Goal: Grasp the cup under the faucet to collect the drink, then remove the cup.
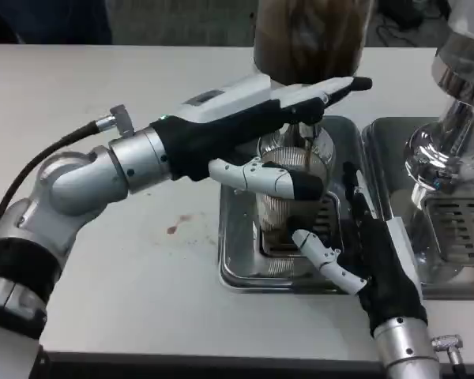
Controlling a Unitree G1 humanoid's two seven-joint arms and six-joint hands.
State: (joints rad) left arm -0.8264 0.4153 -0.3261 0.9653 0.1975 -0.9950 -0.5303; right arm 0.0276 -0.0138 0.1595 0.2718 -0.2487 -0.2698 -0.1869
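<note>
1. White table (pixel 142 268) below, with a small reddish stain (pixel 178 223) left of a steel drip tray (pixel 237 272); second tray (pixel 458 213) and a shiny dispenser base (pixel 442 150) at far right.
2. Standing on the grate of the first tray, directly under the faucet (pixel 308 138): a clear ribbed cup (pixel 288 217), upright, with a thin brown stream falling into it and dark liquid low at the bottom.
3. Looks light and thin-walled, probably easy to squeeze out of shape; heavier and easier to spill once filled. Best taken around the middle of the ribbed wall, with gentle pressure, kept vertical.
4. Left hand (pixel 276 150) reaching in from the left: upper fingers stretched toward the faucet lever, thumb lying across the front of the cup. Seems to be pressing the lever, not gripping the cup.
5. Right hand (pixel 355 245) placed against the right side of the cup, fingers spread apart, thumb low near the cup base; touching or almost touching, not clearly clamped.
6. Above, a big dark drink tank (pixel 308 35).
</note>
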